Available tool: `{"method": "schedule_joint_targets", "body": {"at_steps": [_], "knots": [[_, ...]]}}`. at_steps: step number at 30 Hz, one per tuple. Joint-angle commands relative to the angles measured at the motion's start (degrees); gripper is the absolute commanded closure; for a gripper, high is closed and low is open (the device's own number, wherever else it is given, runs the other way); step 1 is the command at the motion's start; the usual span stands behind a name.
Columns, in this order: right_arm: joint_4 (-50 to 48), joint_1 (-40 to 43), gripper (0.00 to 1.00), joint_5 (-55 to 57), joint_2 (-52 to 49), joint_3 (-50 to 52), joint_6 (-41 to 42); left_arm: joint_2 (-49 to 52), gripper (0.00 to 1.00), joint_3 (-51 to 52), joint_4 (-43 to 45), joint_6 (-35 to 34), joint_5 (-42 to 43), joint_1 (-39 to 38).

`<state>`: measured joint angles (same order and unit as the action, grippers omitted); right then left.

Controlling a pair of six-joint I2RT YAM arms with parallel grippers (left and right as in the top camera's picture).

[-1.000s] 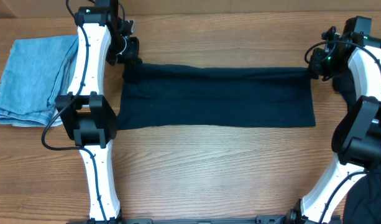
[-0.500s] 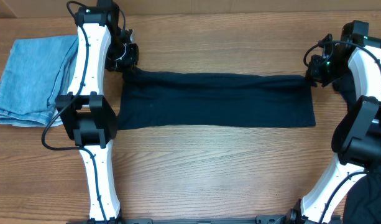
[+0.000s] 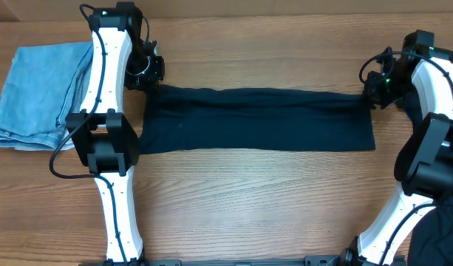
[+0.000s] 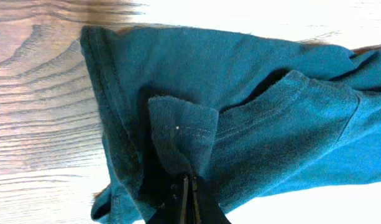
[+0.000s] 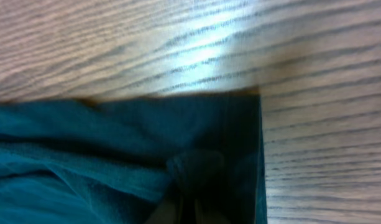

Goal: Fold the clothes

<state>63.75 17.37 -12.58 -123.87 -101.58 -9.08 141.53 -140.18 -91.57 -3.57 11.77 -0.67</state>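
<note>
**Wooden bench, navy garment held at both far corners**

Wood-grain bench (image 3: 248, 199) fills the overhead view. At its far left lies a loosely folded light blue denim garment (image 3: 38, 92), apart from the dark cloth. Beside it the left arm (image 3: 108, 66) reaches toward the far edge. The left gripper (image 3: 147, 74) sits at the far left corner of the dark navy garment (image 3: 259, 122). In the left wrist view its jaws are clenched on a bunched fold of the stitched hem (image 4: 181, 140), with more fabric draped around them.

The garment lies as a wide band across the middle of the bench. Its near edge is flat and straight, and its far edge is rumpled between the two arms.

The right gripper (image 3: 374, 85) is at the far right corner. The right wrist view is blurred, but it shows the jaws pinched shut on a small gather of cloth just inside that corner. The right arm (image 3: 440, 81) curves along the right edge, and another dark cloth (image 3: 437, 236) shows partly at the near right corner.
</note>
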Motion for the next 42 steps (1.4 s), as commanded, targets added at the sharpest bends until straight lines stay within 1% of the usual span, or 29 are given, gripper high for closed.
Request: {"method": "schedule_joint_targets", "body": {"at_steps": [1, 5, 17, 19, 26, 29, 32, 35, 41, 42], "knots": [[-0.11, -0.09, 0.96, 0.59, 2.36, 0.48, -0.39, -2.54, 0.96, 2.38, -0.31, -2.67, -2.86, -0.22], [0.02, -0.09, 0.96, 2.86, 2.36, 2.89, -0.33, -2.54, 0.96, 6.10, 0.00, -3.32, -3.19, -0.22], [-2.40, -0.09, 0.96, 3.15, 2.36, 7.67, 0.90, -2.51, 0.96, 8.28, -0.66, -4.20, -3.30, -0.26], [-3.76, -0.09, 0.96, 3.65, 2.34, 8.57, 0.87, -2.51, 0.96, 9.73, 0.24, -4.20, -3.39, -0.26], [-4.07, -0.09, 0.96, 3.74, 2.25, 9.03, 0.92, -2.51, 0.96, 19.15, 5.40, -4.42, -3.39, -0.09], [-4.50, -0.09, 0.96, 3.74, 2.25, 10.21, 0.96, -2.51, 0.96, 21.38, 7.02, -4.83, -3.41, -0.09], [-6.05, -0.09, 0.96, 4.00, 2.25, 12.52, 1.46, -2.51, 0.96, 21.99, 8.20, -4.85, -3.98, -0.07], [-7.67, -0.09, 0.96, 4.00, 2.25, 14.62, 1.79, -2.51, 0.96, 22.03, 8.94, -5.49, -6.75, -0.07], [-8.79, -0.09, 0.96, 5.07, 2.25, 16.13, 1.79, -2.54, 0.96, 22.12, 8.85, -5.44, -7.06, -0.04], [-8.76, -0.09, 0.95, 5.05, 2.25, 16.11, 1.79, -2.56, 0.87, 21.53, 8.22, -5.44, -6.82, 0.04]]}}
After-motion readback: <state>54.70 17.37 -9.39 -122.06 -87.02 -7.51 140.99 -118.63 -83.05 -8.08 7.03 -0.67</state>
